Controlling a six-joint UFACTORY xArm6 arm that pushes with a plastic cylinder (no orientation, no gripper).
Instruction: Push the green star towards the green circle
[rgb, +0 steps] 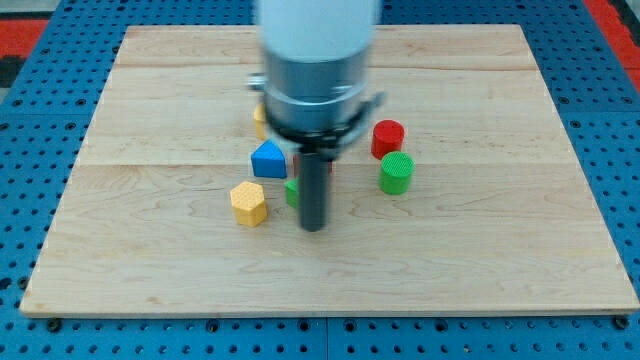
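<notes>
The green star (292, 192) lies near the board's middle, mostly hidden behind my rod; only its left edge shows. The green circle (396, 173) stands to its right, apart from it. My tip (314, 227) rests on the board just below and right of the green star, close to it; contact cannot be told.
A red circle (388, 137) sits just above the green circle. A blue block (268, 159) with a peaked top lies up-left of the star. A yellow hexagon (249, 203) lies to the star's left. Another yellow block (260, 120) peeks out behind the arm. The wooden board (500, 250) carries all.
</notes>
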